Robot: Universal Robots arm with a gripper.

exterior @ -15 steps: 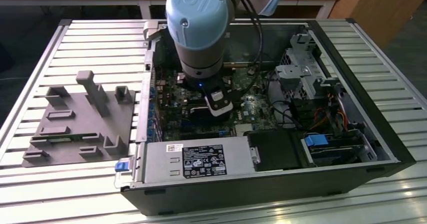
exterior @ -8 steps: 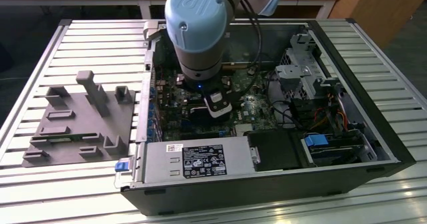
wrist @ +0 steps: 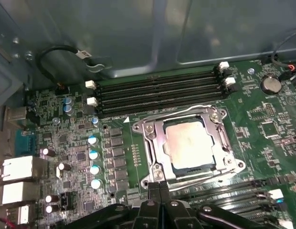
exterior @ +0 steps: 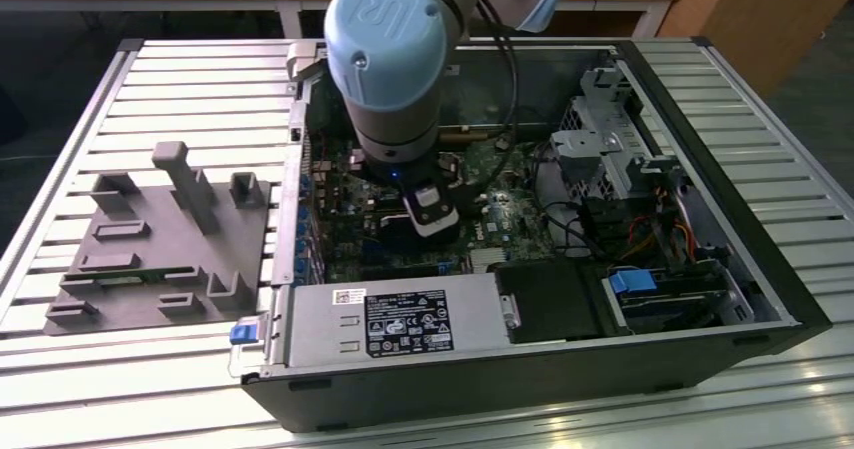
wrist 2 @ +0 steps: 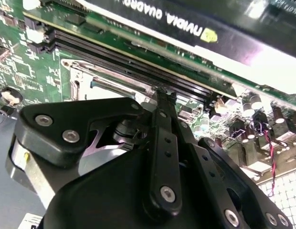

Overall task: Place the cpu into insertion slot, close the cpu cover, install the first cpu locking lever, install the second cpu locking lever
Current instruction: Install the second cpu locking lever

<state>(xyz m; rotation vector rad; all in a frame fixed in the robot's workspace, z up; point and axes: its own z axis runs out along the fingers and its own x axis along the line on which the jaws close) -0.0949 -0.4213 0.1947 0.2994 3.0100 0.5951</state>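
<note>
Progress | cpu [wrist: 190,144] seated in insertion slot [wrist: 155,160] | cpu cover [wrist: 219,125] down over it | levers apparently unlatched | hand [wrist: 160,187] clenched, empty, beside socket

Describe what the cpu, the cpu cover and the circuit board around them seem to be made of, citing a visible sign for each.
In the first wrist view:
The cpu: probably metal-topped; dull, pale silver, matte sheen.
The cpu cover: likely thin pressed steel; bright silvery frame with sharp glints.
The circuit board: seemingly glossy green laminate carrying fine traces and soldered parts.
</note>
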